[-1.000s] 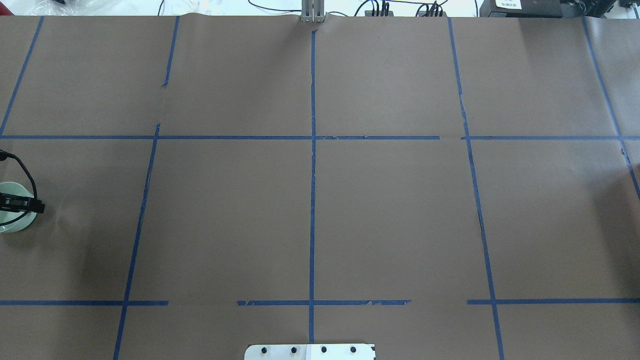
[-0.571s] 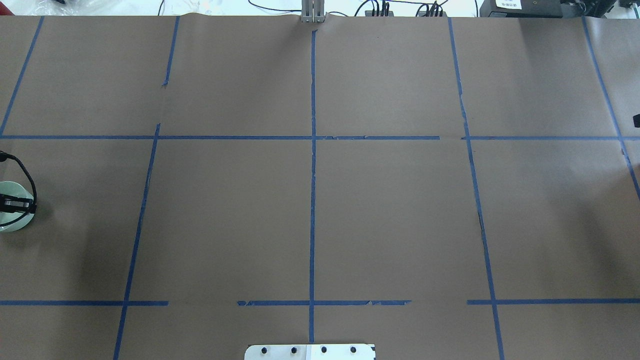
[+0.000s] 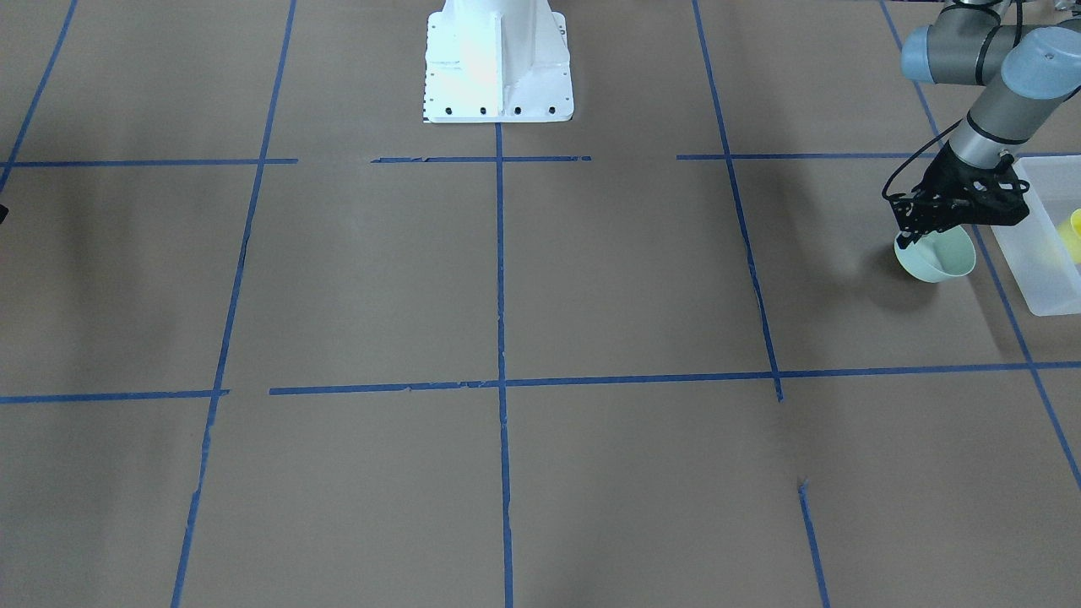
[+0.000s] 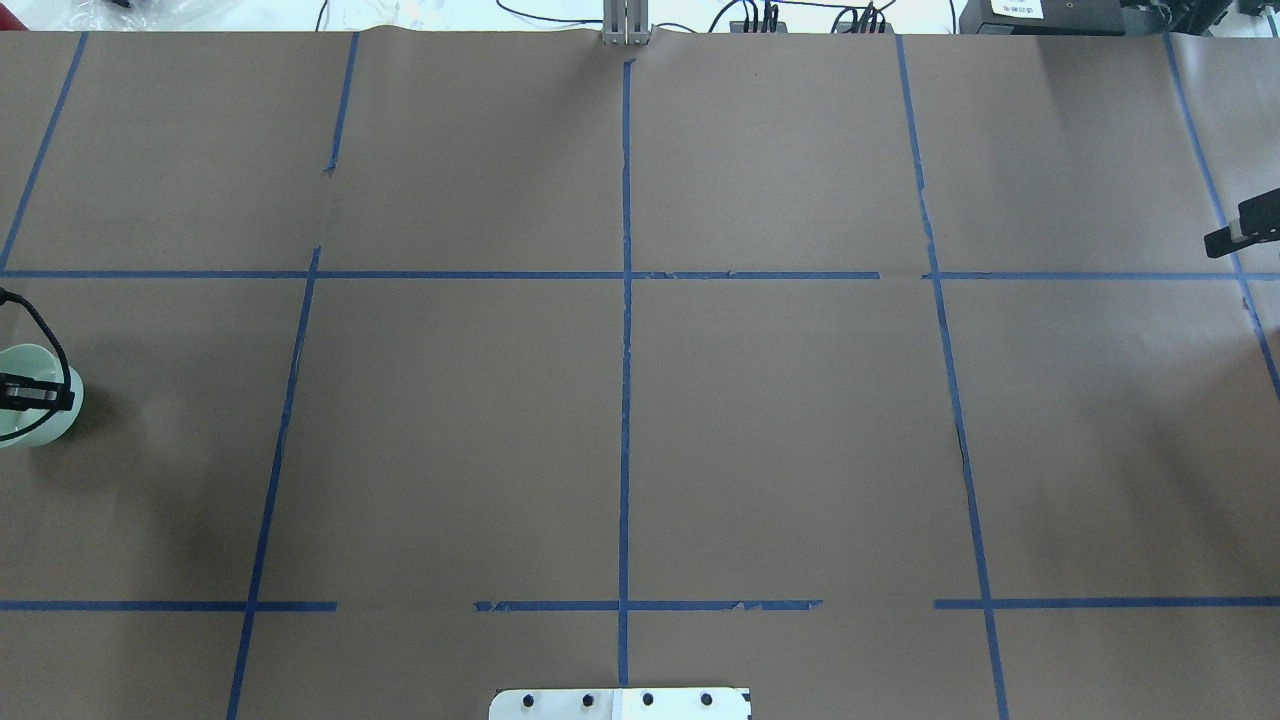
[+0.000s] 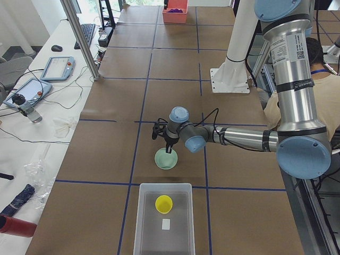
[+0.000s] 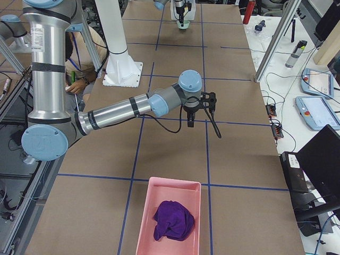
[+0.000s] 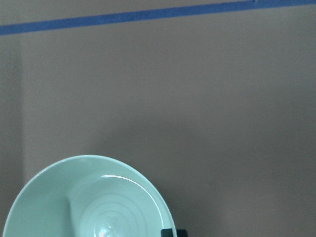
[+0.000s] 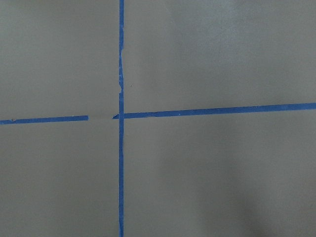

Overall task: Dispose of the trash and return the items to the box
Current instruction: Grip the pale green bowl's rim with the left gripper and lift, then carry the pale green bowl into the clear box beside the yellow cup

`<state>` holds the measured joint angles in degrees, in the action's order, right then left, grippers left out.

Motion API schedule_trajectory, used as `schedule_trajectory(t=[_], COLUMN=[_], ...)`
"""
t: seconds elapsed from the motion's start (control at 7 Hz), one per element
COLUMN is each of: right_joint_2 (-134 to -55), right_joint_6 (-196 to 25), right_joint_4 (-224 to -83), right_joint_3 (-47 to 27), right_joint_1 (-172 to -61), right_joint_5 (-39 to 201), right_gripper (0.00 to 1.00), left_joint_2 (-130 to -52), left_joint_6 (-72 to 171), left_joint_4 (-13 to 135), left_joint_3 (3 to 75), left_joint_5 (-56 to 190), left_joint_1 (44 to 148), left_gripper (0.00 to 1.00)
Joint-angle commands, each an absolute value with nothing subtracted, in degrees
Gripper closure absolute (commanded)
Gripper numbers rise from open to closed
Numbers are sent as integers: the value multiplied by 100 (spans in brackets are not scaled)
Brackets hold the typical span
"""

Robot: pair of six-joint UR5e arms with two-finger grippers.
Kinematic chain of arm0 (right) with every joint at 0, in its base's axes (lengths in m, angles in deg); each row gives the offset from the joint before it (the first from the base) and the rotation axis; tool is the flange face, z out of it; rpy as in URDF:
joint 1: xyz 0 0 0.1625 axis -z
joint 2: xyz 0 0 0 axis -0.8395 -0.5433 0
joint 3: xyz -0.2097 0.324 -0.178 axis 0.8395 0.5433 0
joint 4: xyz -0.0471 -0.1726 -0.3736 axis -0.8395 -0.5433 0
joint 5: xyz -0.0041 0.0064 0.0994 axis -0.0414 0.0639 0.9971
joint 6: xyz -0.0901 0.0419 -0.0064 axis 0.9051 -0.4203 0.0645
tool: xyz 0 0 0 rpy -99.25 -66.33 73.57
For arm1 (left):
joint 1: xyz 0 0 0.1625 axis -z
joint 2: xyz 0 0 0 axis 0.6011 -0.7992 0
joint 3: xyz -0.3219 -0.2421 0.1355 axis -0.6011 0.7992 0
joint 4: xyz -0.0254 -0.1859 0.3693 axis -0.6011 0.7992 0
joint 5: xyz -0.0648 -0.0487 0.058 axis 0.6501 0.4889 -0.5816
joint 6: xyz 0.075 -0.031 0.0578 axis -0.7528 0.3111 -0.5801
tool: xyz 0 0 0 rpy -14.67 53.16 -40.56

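Note:
My left gripper point(image 3: 909, 235) is shut on the rim of the pale mint-green bowl point(image 3: 936, 257) and holds it tilted, low over the brown table. The bowl also shows at the left edge of the overhead view point(image 4: 30, 415), in the exterior left view point(image 5: 166, 159) and in the left wrist view point(image 7: 89, 202). The frosted white box point(image 5: 144, 218) lies just beside the bowl, with the yellow cup point(image 5: 163, 203) upright inside it. The box point(image 3: 1043, 262) and the cup point(image 3: 1076, 226) also show in the front-facing view. My right gripper point(image 6: 190, 121) hangs over bare table, empty; I cannot tell its jaws.
A pink tray point(image 6: 159, 184) with a purple cloth point(image 6: 171, 220) lies at the table's right end. The white robot base point(image 3: 498, 76) stands at the near middle edge. Blue tape lines cross the brown paper. Tablets and cables lie on the side table point(image 5: 53, 69).
The left gripper has shifted a little with the bowl, which now sits higher and more tilted. The right gripper has come into the overhead view at its right edge.

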<state>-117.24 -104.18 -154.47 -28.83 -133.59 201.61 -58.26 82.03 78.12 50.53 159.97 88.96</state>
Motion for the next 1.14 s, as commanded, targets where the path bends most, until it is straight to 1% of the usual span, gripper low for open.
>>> schedule_trajectory(t=[0.0, 0.14, 0.29, 0.43, 0.57, 0.71, 1.0], right_joint_2=[-11722, -11722, -11722, -11722, -11722, -11731, -11731], right_joint_6=[-10426, -10435, -10427, -10435, -10435, -10435, -10426], right_joint_4=[-15444, -15444, -15435, -15435, -15435, -15435, -15435], right_joint_3=[-2884, -2902, -2902, -2902, -2893, -2875, -2867], right_joint_1=[-13329, -13277, -13242, -13215, -13197, -13162, -13153], right_joint_5=[20177, 20186, 20186, 20186, 20177, 20168, 20151], right_gripper=[0, 0, 0, 0, 0, 0, 0], left_joint_2=[-5814, -5640, -5516, -5410, -5427, -5436, -5558], left_joint_6=[7801, 6858, 5552, 4146, 2932, 2162, 1839], left_joint_4=[7792, 7784, 7775, 7775, 7818, 7810, 7827], left_joint_3=[5442, 5478, 5365, 5068, 4378, 3901, 3118], left_joint_5=[15747, 15737, 15737, 15780, 15833, 15929, 16325], left_joint_1=[9431, 10147, 10798, 11449, 12108, 12636, 12808], left_gripper=[100, 100, 100, 100, 100, 100, 100])
